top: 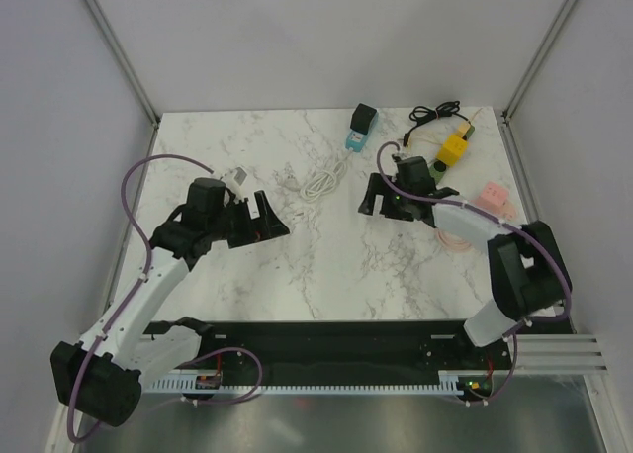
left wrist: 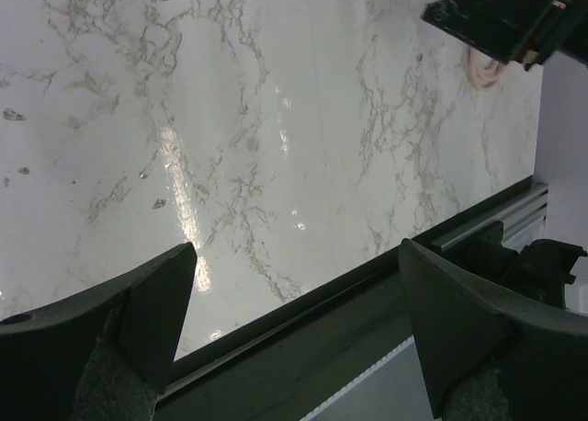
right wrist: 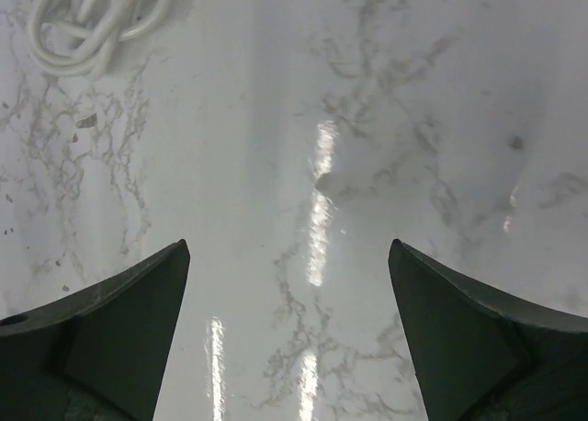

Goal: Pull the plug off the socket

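Note:
A black plug [top: 365, 115] sits in a light blue socket [top: 355, 136] at the back of the marble table, in the top view only. A yellow adapter [top: 454, 151] with a black cable lies to its right. My left gripper [top: 274, 219] is open and empty over the table's left middle; in its wrist view [left wrist: 296, 246] only bare marble and the front rail lie between the fingers. My right gripper [top: 372, 197] is open and empty, in front of the blue socket; its wrist view [right wrist: 288, 244] shows bare marble.
A coiled white cable [top: 320, 182] lies between the grippers and shows in the right wrist view [right wrist: 87, 21]. A white plug [top: 235, 174] lies behind the left gripper. A pink block [top: 492, 195] and pinkish cable sit by the right arm. The black rail [left wrist: 349, 292] runs along the front edge.

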{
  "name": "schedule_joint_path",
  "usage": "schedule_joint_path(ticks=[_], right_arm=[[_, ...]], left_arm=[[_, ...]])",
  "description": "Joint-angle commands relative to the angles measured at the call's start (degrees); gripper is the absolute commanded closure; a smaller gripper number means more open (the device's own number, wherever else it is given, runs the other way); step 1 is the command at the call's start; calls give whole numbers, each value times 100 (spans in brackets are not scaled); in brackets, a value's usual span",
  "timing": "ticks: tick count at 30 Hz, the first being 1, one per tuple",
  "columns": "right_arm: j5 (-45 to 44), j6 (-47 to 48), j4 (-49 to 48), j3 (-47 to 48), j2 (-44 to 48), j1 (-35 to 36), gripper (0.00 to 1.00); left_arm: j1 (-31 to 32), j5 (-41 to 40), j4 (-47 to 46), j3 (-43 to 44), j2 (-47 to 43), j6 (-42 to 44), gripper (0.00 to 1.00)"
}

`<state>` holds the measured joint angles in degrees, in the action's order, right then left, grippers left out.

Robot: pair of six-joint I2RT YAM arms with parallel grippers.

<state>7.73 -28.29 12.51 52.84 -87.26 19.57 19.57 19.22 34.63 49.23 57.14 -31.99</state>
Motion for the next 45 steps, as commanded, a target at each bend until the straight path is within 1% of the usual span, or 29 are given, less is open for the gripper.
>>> schedule_joint_path(ticks=[1,2,4,5,8,10,14,17,19,20,21,23,24,27,28,30,31,33,34,36,39,40,41,43,45], right_arm=[[467,-185,-1214,612,-781,389,2],[388,-220,-1364,892,-1192,459,2],[309,-369,-1540,1227,-1616,591,2],[291,-422,-1611,1542,-1984,635,2],[98,-607,-2059,1957,-2504,732,2],[-183,-677,-2367,2194,-2716,794,2],[-456,-827,-2455,2704,-3339,829,4],[-535,-888,-2438,3004,-3647,829,11],[-431,-888,-2429,3144,-3762,838,20],[-386,-906,-2438,3153,-3824,846,26],[-334,-906,-2481,3154,-3842,873,40],[-159,-871,-2595,3022,-3816,925,58],[-70,-836,-2666,2900,-3790,943,74],[89,-669,-2745,2557,-3527,1075,98],[115,-634,-2798,2199,-3395,1110,100],[142,-555,-2955,1758,-2938,1233,100],[159,-537,-3009,1278,-2771,1285,100],[299,-546,-3210,783,-2305,1470,100],[334,-554,-3272,337,-2165,1557,100],[344,-554,-3317,-61,-1769,1865,100],[221,-774,-3474,-1105,-1215,2339,100],[177,-852,-3536,-1318,-1066,2462,100],[124,-1019,-3589,-1520,-760,2733,100],[28,-1134,-3668,-2020,-460,2981,100],[1,-1196,-3546,-2251,-55,3263,97]], left_arm=[[-24,503,-132,34,-229,298,2],[-24,503,-132,8,-282,298,3],[-24,503,-167,-45,-441,325,5],[-24,512,-159,-54,-476,342,7],[-24,617,-159,-63,-608,360,11],[-24,679,-159,-54,-661,377,16],[-24,706,-159,-54,-678,456,23],[-24,732,-159,-28,-652,492,26],[-24,749,-158,-19,-643,501,27],[-24,741,-167,-19,-643,518,28],[-24,741,-159,-2,-635,518,29],[-32,732,-159,-1,-626,527,30],[-24,732,-159,7,-600,518,30],[-24,714,-176,25,-538,518,31],[-24,732,-211,25,-529,518,30],[-24,732,-255,7,-494,501,30],[-24,749,-290,-10,-459,492,30],[-24,802,-457,-71,-415,448,30],[-24,828,-527,-89,-328,422,30],[-24,916,-764,-168,-204,351,29],[-24,1240,-1071,-212,59,220,29],[-24,1320,-1160,-230,121,184,29],[-15,1382,-1239,-273,208,106,29],[-6,1584,-1555,-344,306,35,30],[11,1646,-1749,-458,402,-70,30]])
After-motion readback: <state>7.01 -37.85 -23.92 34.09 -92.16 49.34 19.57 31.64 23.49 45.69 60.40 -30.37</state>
